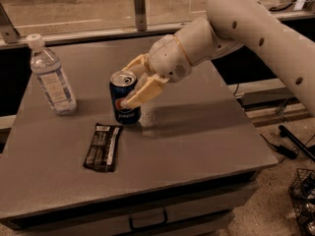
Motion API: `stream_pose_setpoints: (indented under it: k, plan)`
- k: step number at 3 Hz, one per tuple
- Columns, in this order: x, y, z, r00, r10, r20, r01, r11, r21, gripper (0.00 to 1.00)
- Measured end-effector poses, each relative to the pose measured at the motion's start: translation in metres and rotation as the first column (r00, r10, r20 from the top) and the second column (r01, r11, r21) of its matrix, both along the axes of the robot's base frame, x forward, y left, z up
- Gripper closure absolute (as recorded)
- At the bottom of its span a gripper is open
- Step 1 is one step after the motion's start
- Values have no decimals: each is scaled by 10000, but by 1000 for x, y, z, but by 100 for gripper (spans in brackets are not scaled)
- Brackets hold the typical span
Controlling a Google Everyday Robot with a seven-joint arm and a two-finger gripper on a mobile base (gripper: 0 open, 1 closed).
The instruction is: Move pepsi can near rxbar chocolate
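The pepsi can (123, 100) is dark blue with a round logo and a silver top. It is upright at the table's left centre, its base at the table surface. My gripper (132, 85) is shut on the can, with one tan finger (142, 93) across its front and the other behind its rim. The rxbar chocolate (103, 147) is a flat dark wrapper lying just in front of and left of the can, a small gap apart. The white arm reaches in from the upper right.
A clear plastic water bottle (50, 77) stands upright at the left of the grey table (197, 132). A glass railing runs behind the table. Cables and a wire basket (302, 195) are on the floor at the right.
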State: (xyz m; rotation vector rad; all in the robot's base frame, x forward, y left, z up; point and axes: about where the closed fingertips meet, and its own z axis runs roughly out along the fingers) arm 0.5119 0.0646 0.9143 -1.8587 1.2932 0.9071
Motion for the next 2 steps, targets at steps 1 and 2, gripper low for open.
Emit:
stream_pose_setpoints:
  k: [1, 2]
  plan:
    - [-6, -5, -4, 10000, -44, 26, 44, 10000, 41, 100]
    - [-11, -8, -6, 10000, -32, 39, 33, 9999, -102, 100]
